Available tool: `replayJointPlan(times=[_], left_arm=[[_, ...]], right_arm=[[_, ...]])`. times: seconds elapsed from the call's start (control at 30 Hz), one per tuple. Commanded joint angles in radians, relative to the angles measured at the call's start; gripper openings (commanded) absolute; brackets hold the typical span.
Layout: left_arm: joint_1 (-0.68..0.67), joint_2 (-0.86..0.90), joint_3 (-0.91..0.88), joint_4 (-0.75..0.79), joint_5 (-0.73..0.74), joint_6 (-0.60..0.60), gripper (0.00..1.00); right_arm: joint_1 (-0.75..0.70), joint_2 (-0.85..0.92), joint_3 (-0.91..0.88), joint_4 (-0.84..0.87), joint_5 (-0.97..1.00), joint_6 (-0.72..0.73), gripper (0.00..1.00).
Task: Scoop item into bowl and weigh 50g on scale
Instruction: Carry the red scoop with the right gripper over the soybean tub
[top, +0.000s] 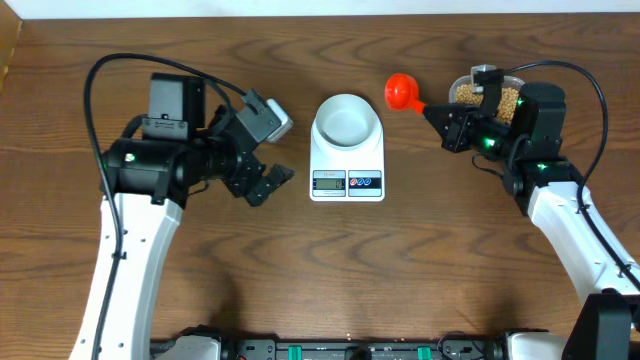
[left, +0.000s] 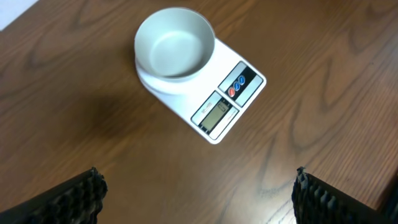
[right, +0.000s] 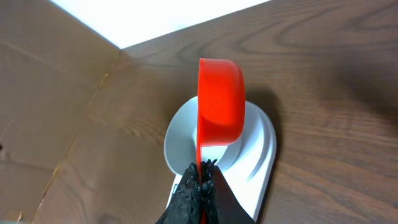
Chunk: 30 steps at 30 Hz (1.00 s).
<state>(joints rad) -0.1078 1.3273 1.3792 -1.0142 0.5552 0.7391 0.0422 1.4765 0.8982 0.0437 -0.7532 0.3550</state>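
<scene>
A white bowl stands empty on the white scale at the table's middle; in the left wrist view the bowl and the scale lie ahead. My right gripper is shut on the thin handle of a red scoop, which hangs just right of the bowl. From the right wrist, the scoop stands on edge in front of the bowl, gripper shut on its handle. Tan beans fill a clear tub behind the right wrist. My left gripper is open, left of the scale.
The clear tub is partly hidden by the right arm. A cardboard panel stands along the table's left edge in the right wrist view. Bare wooden table lies in front of the scale.
</scene>
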Motion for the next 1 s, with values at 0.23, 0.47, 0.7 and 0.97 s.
replayJointPlan(times=[0.23,0.47,0.7,0.97], left_arm=[[0.020,-0.001,0.018,0.013,0.021,0.028,0.98],[0.020,-0.001,0.018,0.012,0.021,0.027,0.98],[0.019,-0.001,0.018,0.009,0.021,0.027,0.98],[0.019,-0.001,0.018,0.008,0.021,0.045,0.98]], right_arm=[[-0.074,-0.073,0.020,-0.104,-0.158,-0.091,0.01],[-0.095,-0.074,0.020,-0.103,-0.243,-0.110,0.01],[-0.095,-0.074,0.020,-0.077,-0.241,-0.109,0.01],[-0.095,-0.074,0.020,-0.037,-0.241,-0.109,0.01]])
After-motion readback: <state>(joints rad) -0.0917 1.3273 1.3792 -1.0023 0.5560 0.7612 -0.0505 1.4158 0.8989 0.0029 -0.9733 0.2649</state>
